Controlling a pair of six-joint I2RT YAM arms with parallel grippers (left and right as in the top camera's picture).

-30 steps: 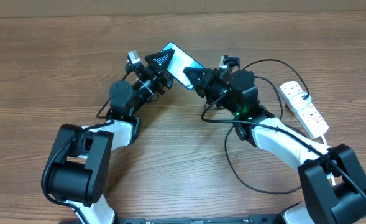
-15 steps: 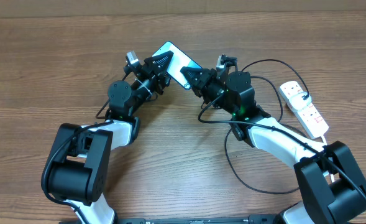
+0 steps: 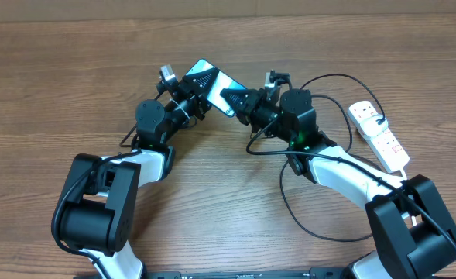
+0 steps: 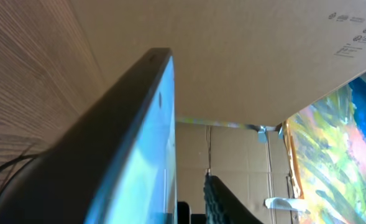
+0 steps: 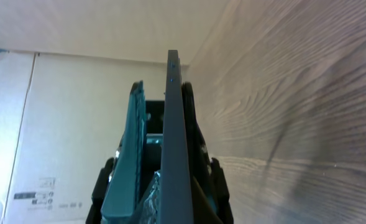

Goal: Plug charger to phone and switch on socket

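Partly the phone [image 3: 214, 77] is covered at both ends in the overhead view: the left gripper [image 3: 199, 84] overlaps its upper left end and the right gripper [image 3: 231, 99] its lower right end, so the light blue middle and parts of both ends show, in the upper centre of the frame; the text on the screen is too small to read; the connector tip of the charger [image 3: 334, 75] I cannot find, because its thin cable goes under the right arm; the switches on the socket [image 3: 380, 136] are too small to judge

In the left wrist view the phone [image 4: 139, 155] fills the lower left and hides one finger; the other finger [image 4: 223, 202] stands beside the screen with a dark gap, so I cannot tell if these jaws press; in the right wrist view the phone [image 5: 175, 137] is seen on edge, clamped between a teal finger [image 5: 128, 162] and a dark finger [image 5: 192, 137], the jaws nearly closed

Around: a cardboard box [image 4: 232, 62] and a colourful sheet [image 4: 338, 155] behind; the cable loops lie near the right arm in the right half; the socket lies at the right edge, well apart from the phone; bare wooden table [image 3: 57, 77] spreads over the left half
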